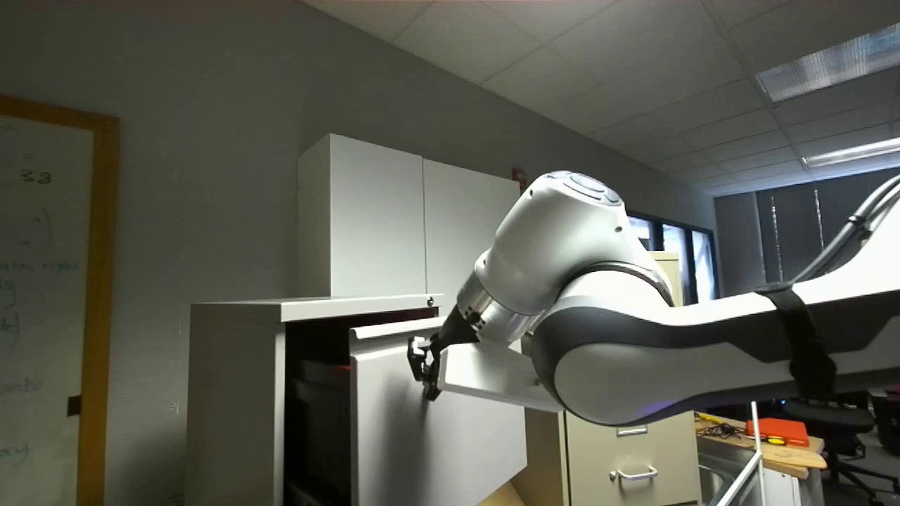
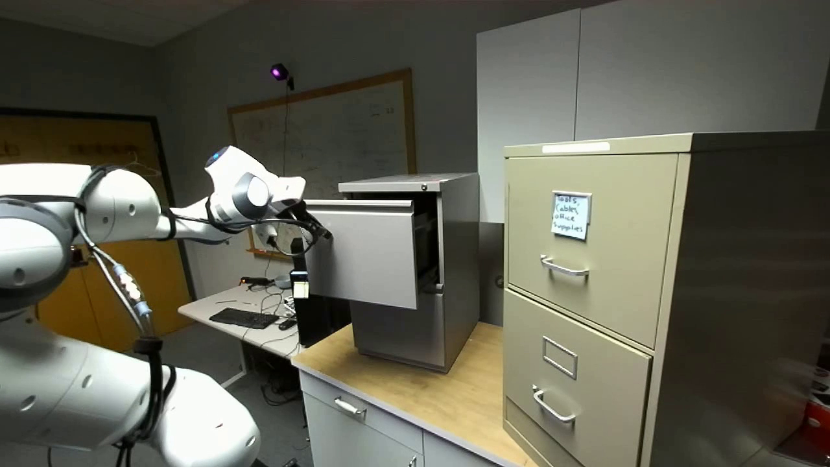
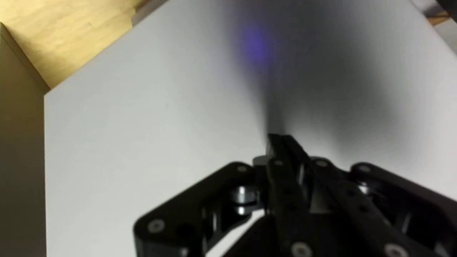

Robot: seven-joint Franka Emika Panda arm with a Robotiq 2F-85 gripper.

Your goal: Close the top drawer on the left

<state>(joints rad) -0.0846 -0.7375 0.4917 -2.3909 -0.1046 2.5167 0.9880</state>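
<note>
The top drawer stands pulled well out of the light-grey cabinet, which shows in both exterior views (image 1: 232,400) (image 2: 459,266). Its plain white front shows in both exterior views (image 1: 471,436) (image 2: 369,259) and fills most of the wrist view (image 3: 142,135). The cabinet's dark inside shows behind the front. My gripper (image 1: 425,369) is in front of the drawer's face, in its upper part, and also shows in an exterior view (image 2: 324,232). In the wrist view the gripper's fingertips (image 3: 280,137) are together with nothing between them. They are at or very close to the front; I cannot tell whether they touch.
A beige filing cabinet (image 2: 746,292) with handled drawers stands beside the grey cabinet. White cupboard doors (image 1: 380,218) are on the wall behind. The grey cabinet stands on a wooden counter top (image 2: 402,370). A desk (image 2: 214,301) with a keyboard is beyond it.
</note>
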